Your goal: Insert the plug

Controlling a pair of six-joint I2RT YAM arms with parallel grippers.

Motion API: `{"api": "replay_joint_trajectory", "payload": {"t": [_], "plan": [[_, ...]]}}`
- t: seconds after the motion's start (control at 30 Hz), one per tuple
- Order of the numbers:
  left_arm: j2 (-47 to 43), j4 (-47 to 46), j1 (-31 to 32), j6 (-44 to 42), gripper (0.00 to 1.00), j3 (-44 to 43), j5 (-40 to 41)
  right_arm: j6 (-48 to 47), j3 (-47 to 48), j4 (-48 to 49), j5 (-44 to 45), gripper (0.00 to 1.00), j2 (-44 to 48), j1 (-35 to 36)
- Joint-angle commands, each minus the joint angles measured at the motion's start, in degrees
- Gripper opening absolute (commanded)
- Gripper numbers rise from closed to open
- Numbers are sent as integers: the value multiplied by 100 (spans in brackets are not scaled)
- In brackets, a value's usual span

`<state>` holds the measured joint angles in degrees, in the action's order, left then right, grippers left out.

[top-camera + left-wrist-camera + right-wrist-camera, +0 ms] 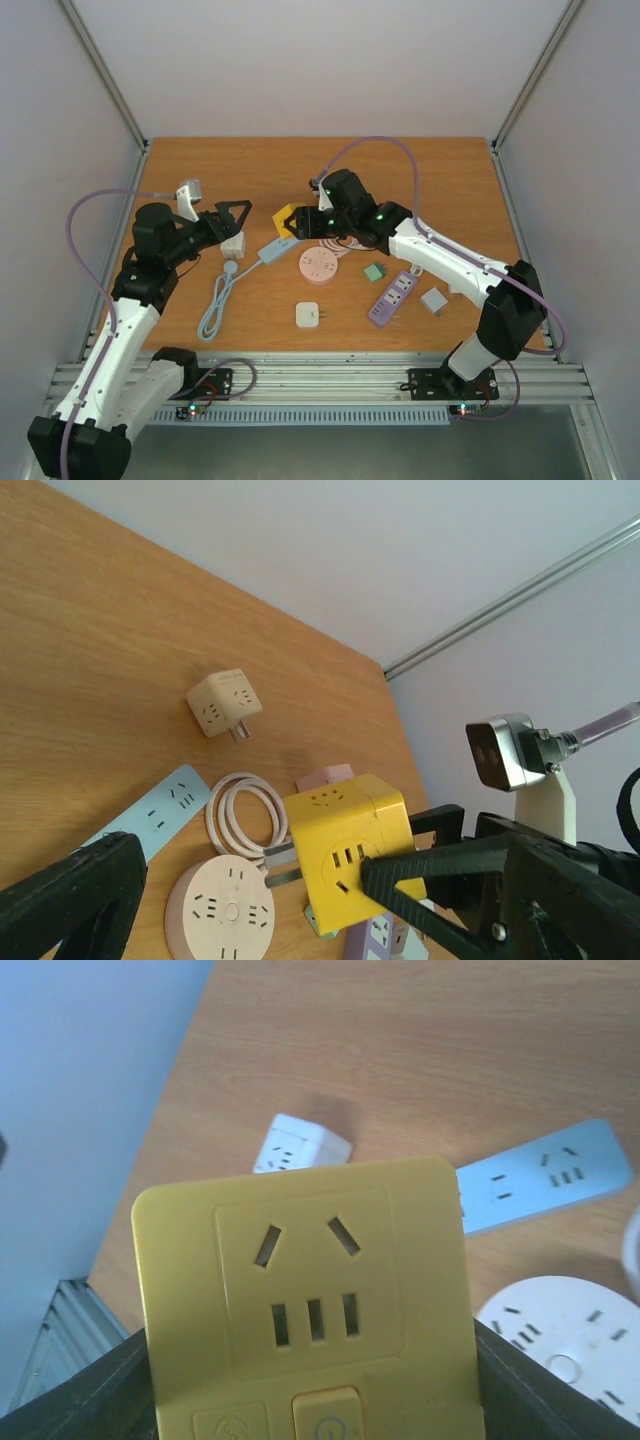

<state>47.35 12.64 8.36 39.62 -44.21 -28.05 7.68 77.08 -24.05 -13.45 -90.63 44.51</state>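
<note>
Yellow plastic cube adapter (310, 1290) sits clamped between the black fingers of my right gripper (298, 222), clear of the wooden table (440, 190), its metal prongs (280, 865) jutting sideways. Beyond it, my left gripper (230, 218) hangs with jaws spread wide beside a small white cube adapter (233, 243).

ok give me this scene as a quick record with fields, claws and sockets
right claw: shut on yellow cube socket
left claw: open, holding nothing, near white cube socket
nearby on table: pink round socket, blue power strip, purple power strip, green block
plug inserted: not yet, prongs bare
</note>
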Motion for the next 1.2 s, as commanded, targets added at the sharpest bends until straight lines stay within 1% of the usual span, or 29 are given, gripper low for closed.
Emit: {"api": "replay_joint_trajectory", "payload": {"t": [0.0, 0.13, 0.33, 0.4, 0.53, 0.63, 0.83, 0.93, 1.17], "plan": [[-23, -201, 43, 106, 97, 35, 67, -603, -42, -109, -8, 61, 29, -266], [-142, 84, 43, -8, 97, 22, 231, -1362, 125, -163, 291, 61, -208, -394], [-384, 697, 43, -308, 99, -159, 566, -2332, 563, -335, 820, 59, -952, -428], [-461, 885, 43, -457, 99, -241, 664, -2611, 766, -404, 1077, 59, -1204, -427], [-624, 1112, 43, -630, 99, -308, 845, -3057, 1333, -699, 1269, 59, -1813, -454], [-747, 1221, 43, -727, 99, -305, 979, -3314, 1722, -944, 1321, 59, -2151, -477], [-786, 1328, 43, -861, 99, -274, 1072, -3710, 2083, -1346, 1211, 58, -2541, -581], [-758, 1332, 43, -881, 99, -250, 1080, -3751, 2160, -1484, 1155, 58, -2615, -629], [-608, 1255, 43, -894, 99, -238, 1051, -3809, 2107, -1415, 929, 58, -2704, -707]]}}
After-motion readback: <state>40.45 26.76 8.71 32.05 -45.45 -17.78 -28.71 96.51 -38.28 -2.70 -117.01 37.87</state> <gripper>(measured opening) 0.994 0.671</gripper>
